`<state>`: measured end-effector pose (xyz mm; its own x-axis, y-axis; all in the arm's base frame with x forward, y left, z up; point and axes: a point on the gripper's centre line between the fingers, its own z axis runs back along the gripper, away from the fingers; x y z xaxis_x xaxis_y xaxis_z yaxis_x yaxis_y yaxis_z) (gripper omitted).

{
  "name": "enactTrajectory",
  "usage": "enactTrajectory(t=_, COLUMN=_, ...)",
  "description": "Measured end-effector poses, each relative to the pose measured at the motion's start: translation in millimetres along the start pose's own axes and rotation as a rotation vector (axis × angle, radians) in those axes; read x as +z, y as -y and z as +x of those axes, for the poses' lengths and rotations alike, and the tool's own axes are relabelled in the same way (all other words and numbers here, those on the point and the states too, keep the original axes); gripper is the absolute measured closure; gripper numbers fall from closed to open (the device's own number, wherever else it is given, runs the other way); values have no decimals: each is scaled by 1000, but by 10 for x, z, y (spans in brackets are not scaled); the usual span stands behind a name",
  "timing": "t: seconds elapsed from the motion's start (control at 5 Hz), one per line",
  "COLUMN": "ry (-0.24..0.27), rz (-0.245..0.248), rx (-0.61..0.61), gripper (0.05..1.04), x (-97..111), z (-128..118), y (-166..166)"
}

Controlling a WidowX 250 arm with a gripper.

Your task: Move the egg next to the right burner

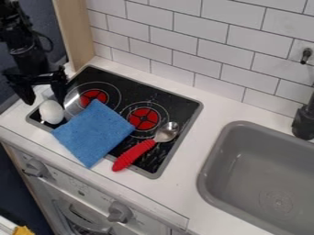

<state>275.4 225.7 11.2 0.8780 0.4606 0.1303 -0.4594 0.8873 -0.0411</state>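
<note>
My end effector (43,94) has its fingers spread, gripping nothing, near the egg (51,112), which sits just left of the blue cloth (95,133). If I close off-centre, that rounded shell could squirt away. Coming down too far right, I might snag the cloth. Released by the right burner (144,119), off the cloth's right corner, the egg may roll into the red-handled spoon (133,154) beside the cloth.
</note>
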Motion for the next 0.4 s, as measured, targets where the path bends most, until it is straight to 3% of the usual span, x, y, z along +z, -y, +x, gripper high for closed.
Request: enactTrajectory(t=0.4, ry=-20, rz=14, rx=-12, gripper=83, x=-99, z=-42, y=-33)
